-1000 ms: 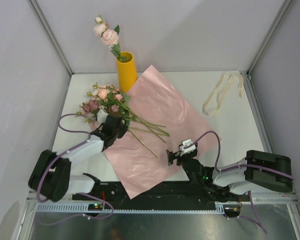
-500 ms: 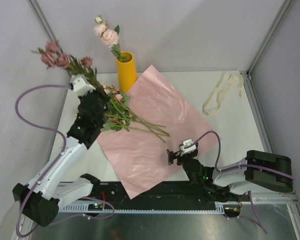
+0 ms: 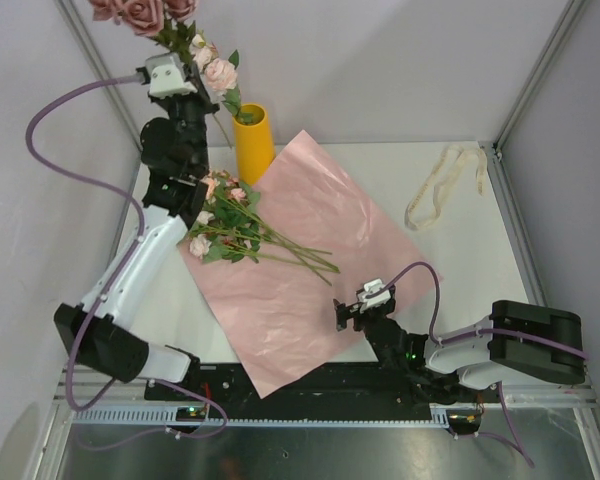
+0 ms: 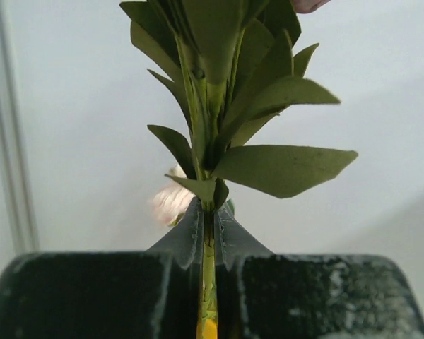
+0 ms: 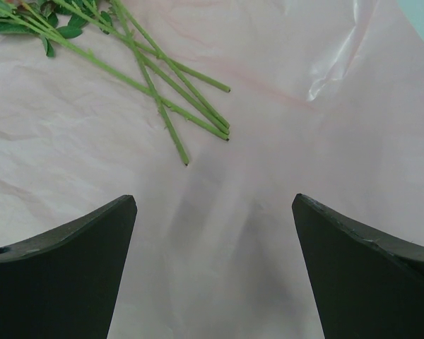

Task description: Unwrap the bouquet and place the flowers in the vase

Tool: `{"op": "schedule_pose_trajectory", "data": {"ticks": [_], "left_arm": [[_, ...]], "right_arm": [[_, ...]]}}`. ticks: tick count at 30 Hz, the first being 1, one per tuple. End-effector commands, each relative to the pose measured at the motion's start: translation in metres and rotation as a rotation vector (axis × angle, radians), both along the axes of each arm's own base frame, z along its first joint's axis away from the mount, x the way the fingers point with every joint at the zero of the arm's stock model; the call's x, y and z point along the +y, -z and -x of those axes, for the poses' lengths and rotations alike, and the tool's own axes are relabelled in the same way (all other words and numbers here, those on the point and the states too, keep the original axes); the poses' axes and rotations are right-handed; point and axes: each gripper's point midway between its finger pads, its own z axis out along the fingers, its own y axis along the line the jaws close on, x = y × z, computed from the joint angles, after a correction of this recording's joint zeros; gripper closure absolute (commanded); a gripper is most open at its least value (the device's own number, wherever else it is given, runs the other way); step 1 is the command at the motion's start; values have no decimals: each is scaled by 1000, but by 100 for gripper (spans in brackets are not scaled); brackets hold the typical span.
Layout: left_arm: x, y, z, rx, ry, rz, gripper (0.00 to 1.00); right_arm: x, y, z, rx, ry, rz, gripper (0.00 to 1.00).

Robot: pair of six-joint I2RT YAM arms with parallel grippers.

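Left jaws clamp a rose stem (image 4: 209, 282); right jaws gape wide, empty.

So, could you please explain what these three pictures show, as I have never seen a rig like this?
These are two robot arms bolted to a table. The wide picture comes from a fixed camera overhead; the other two come from cameras on each wrist. The left gripper is shut on a leafy stem of mauve roses, held high near the yellow vase, which already holds a pink rose stem. The right gripper is open, low over the pink paper sheet. Partly on that sheet lie the remaining roses; a cream ribbon lies far right.
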Motion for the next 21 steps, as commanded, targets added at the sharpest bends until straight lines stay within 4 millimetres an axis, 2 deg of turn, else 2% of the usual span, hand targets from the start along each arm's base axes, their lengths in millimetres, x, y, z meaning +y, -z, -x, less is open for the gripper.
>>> {"op": "schedule_pose_trajectory", "data": {"ticks": [1,8,12,16,21], "left_arm": [[-16,-53,-5,-180,30,-142,100],[-37,-75,-39,-290,92,-181,100],[-42,-79,-61,-319,134,-145,100],[-51,-52,-92,-282,170,-129,100],[-54,1,-127,-191,162,-124,100]], "right_arm": [[6,-13,-3,-38,26,0,1],[7,-17,-1,-36,21,-23,1],[9,-19,-1,-45,8,-32,1],[7,-18,-3,-61,20,-11,1],[2,-20,-5,-84,43,-13,1]]}}
